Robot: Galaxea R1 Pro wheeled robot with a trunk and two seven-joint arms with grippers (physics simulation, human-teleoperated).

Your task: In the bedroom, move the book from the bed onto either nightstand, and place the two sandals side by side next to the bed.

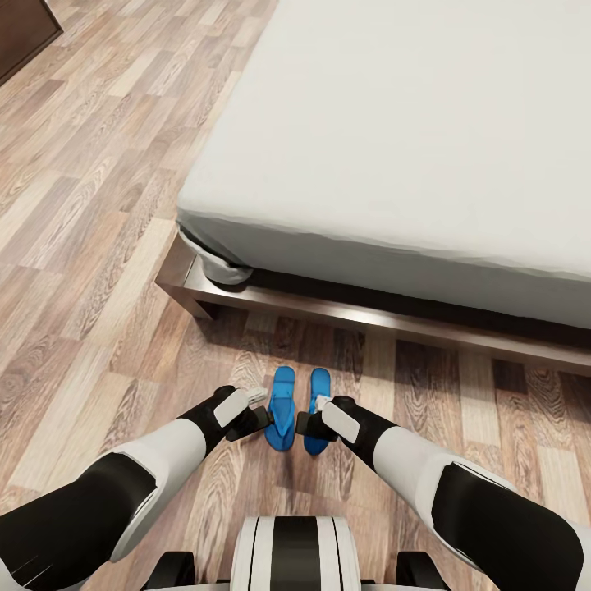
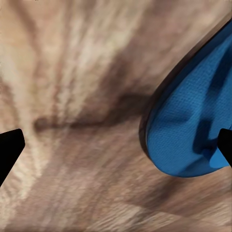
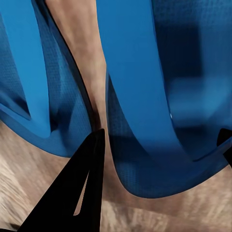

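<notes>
Head view: two sandals (image 1: 298, 408) lay side by side on floor (image 1: 98, 246) at bed's (image 1: 394, 148) 6 o'clock. Left hand (image 1: 264, 419), right hand (image 1: 304, 423) spread, empty. Likely light, floppy; pinch sole edge.

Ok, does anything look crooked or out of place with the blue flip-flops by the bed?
Nothing stands out. The two bright blue flip-flops lie flat, parallel, a narrow gap between them, on the wood-plank floor beside the dark-framed bed.
</notes>
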